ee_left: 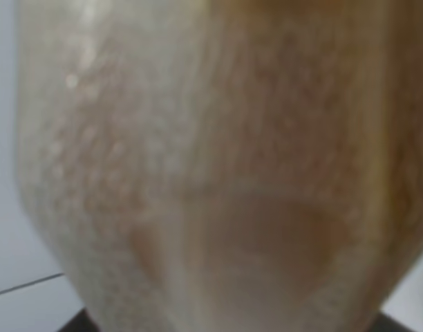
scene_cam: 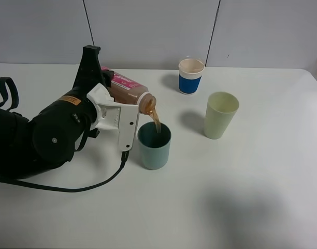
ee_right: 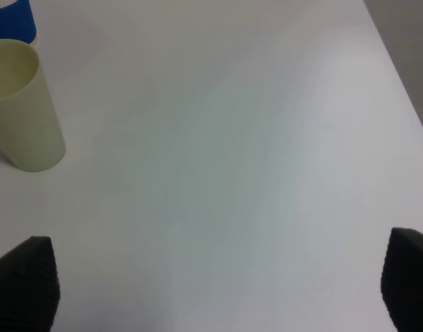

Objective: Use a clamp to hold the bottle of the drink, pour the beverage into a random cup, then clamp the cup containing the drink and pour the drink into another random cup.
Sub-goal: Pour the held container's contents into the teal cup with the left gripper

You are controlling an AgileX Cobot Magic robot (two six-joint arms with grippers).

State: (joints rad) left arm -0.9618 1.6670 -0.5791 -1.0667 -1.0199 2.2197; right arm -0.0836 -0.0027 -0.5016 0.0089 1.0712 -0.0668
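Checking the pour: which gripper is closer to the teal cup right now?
Left. The left gripper holds the tilted bottle directly beside the teal cup; the right gripper hangs open, farther off, past the yellow-green cup.

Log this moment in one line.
phase: pouring; left end effector: holds tilted bottle; tea: streaming into teal cup; right end effector: open
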